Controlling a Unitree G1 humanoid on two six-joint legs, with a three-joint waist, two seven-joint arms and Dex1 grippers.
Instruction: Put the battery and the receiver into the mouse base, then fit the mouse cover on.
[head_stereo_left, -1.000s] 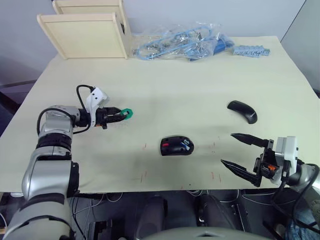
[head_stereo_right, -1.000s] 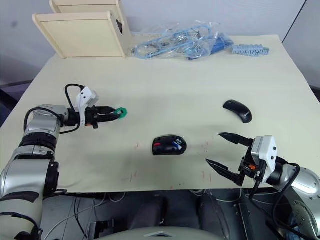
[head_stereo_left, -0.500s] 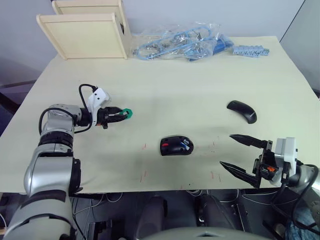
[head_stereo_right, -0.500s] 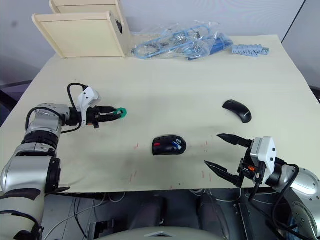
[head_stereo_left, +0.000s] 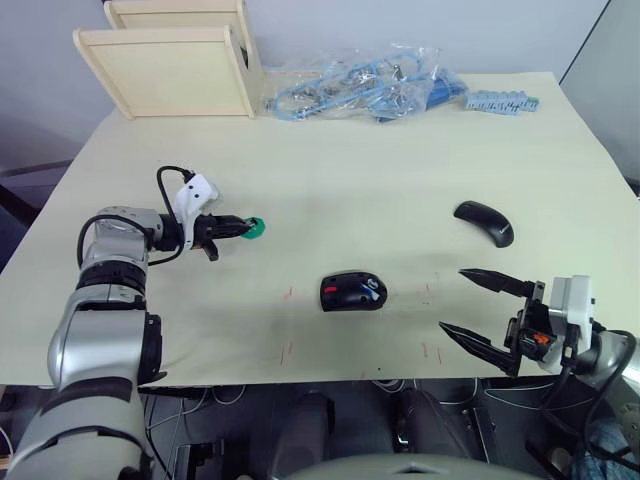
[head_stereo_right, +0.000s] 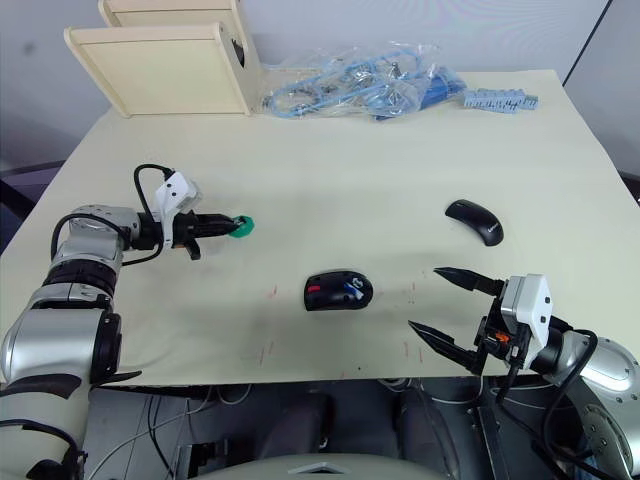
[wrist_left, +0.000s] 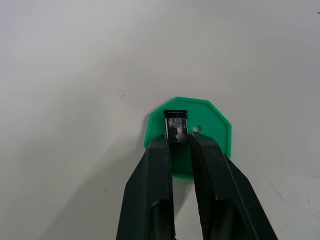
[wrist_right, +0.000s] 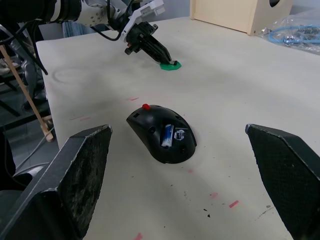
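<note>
nearest, at the worktop's front right corner, the right gripper (head_stereo_left: 485, 315) is hovering with its fingers spread wide and empty. just inward, at mid-front, the mouse base (head_stereo_left: 353, 292) is lying with the blue battery (wrist_right: 168, 135) already seated in its compartment. further back near the right edge, the mouse cover (head_stereo_left: 485, 222) is waiting, well apart. toward the left edge, the left gripper (wrist_left: 178, 145) is now pinching the small black receiver (wrist_left: 176, 127) over the green disc (wrist_left: 209, 125), having tightened from half a second ago, so the receiver looks ready to lift. bare worktop is lying between disc and base; a wooden box (head_stereo_left: 170, 68) and bagged cables (head_stereo_left: 360, 82) are crowding the far edge.
</note>
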